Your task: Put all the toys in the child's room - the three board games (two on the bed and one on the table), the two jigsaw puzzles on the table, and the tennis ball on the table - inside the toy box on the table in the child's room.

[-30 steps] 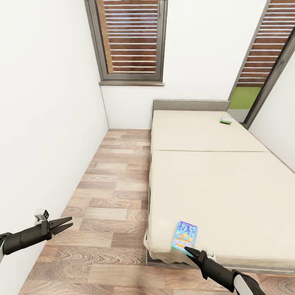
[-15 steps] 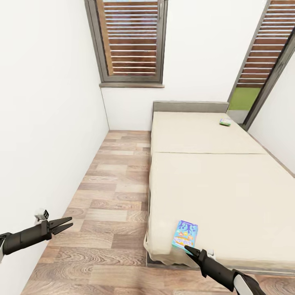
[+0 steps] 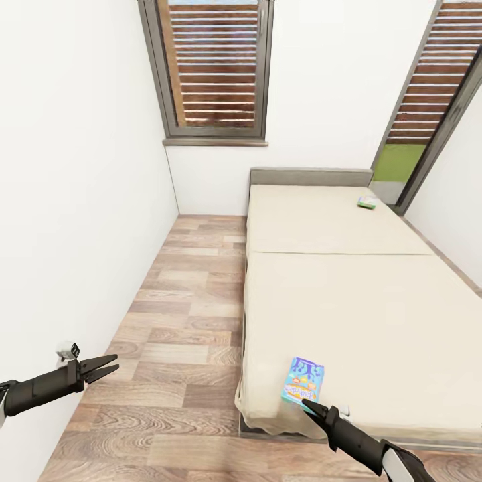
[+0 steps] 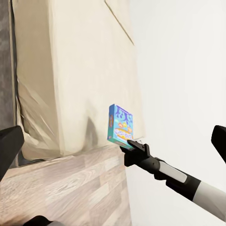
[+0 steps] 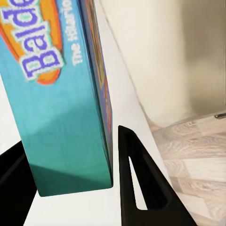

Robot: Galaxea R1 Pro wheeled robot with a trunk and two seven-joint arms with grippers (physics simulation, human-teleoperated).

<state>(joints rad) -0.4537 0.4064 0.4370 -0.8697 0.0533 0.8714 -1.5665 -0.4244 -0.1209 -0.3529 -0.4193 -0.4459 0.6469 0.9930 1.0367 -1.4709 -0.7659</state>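
Right claw (image 3: 308,406) nearer blue board game (image 3: 303,382)

Bed (image 3: 361,301) with one board game, blue one held above it

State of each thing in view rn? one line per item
Blue board game: held above the bed's near corner, between the right claw's fingers.
Green board game: flat near the headboard, untouched.
Right claw: closed on the blue game's edge.
Left claw: open, empty, over the floor.

One board game (image 3: 303,383) held above bed's (image 3: 348,294) near corner; another (image 3: 366,202) far end.
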